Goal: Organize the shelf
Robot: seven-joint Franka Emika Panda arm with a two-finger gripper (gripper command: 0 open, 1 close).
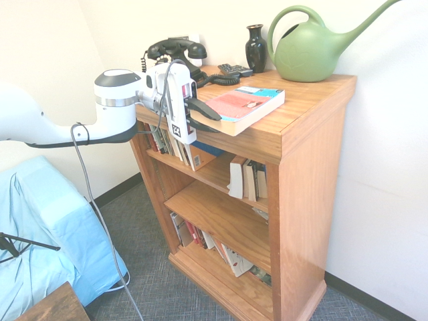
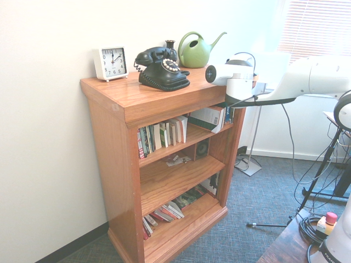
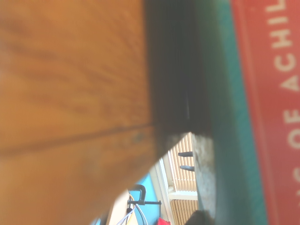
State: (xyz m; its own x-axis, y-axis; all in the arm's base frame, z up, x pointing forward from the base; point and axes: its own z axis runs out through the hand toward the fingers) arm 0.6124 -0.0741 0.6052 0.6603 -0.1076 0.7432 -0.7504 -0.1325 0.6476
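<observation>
The shelf [image 1: 307, 174] is an orange-brown wooden bookcase against the white wall, and it also shows in the second exterior view [image 2: 109, 142]. A paperback book with a red and teal cover [image 1: 244, 107] lies flat on its top, its near corner jutting over the front edge. My gripper [image 1: 210, 119] comes in sideways from the left. It is shut on that corner, one dark finger above the book and one below. The wrist view shows the book's red cover with white letters [image 3: 272, 93] beside the wood of the shelf top [image 3: 70, 93].
On the top stand a black telephone [image 1: 177, 52], a dark vase [image 1: 255, 47], a green watering can [image 1: 311, 47], a remote [image 1: 234, 69] and a white clock [image 2: 111, 62]. Books fill the upper level [image 2: 162, 134] and lie on the bottom level [image 1: 207, 241]. A blue-covered object [image 1: 40, 227] stands left.
</observation>
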